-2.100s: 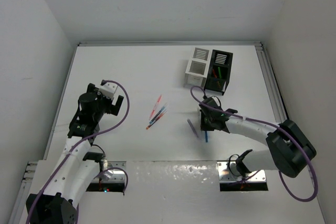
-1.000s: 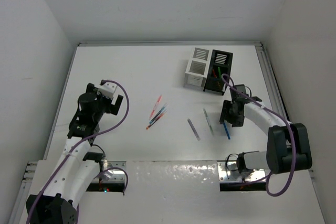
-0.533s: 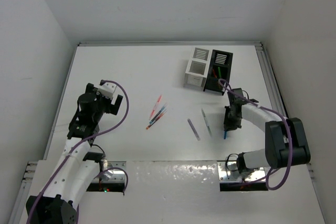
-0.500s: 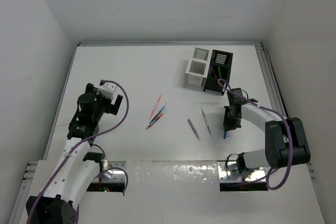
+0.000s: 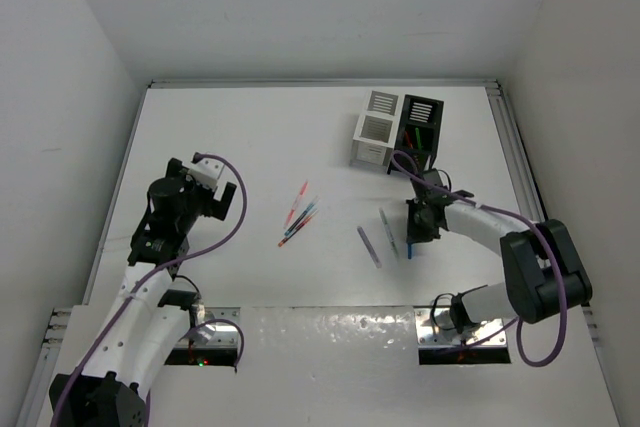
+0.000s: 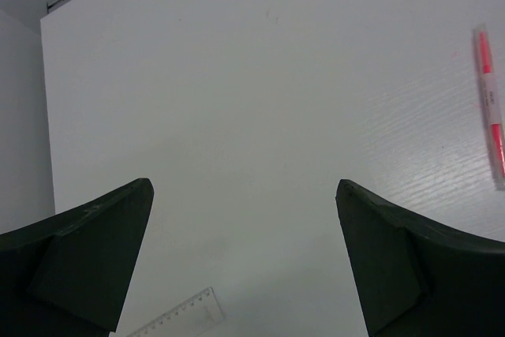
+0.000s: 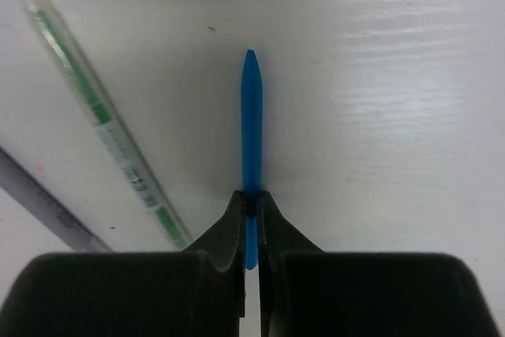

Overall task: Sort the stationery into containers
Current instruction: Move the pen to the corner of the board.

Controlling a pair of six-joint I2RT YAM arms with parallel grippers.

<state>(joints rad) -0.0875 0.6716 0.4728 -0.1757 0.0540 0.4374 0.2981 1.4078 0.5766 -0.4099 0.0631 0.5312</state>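
My right gripper (image 5: 414, 239) (image 7: 251, 195) is shut on a blue pen (image 7: 251, 124), held just above the table, below the containers. A green-and-clear pen (image 7: 106, 120) (image 5: 387, 231) lies to its left, and a purple pen (image 5: 368, 246) (image 7: 47, 207) further left. A white box (image 5: 375, 127) and a black box (image 5: 415, 137) with pens inside stand side by side at the back. A cluster of red and blue pens (image 5: 299, 211) lies mid-table; a red pen (image 6: 490, 112) shows in the left wrist view. My left gripper (image 5: 215, 185) (image 6: 245, 195) is open and empty at the left.
A clear ruler (image 6: 177, 317) lies on the table under my left gripper. White walls close in the table at the back and both sides. Metal mounting plates (image 5: 330, 332) run along the near edge.
My right gripper, shut on the blue pen, swung right toward the black box, then came back left beside the green pen. The left arm has not moved.
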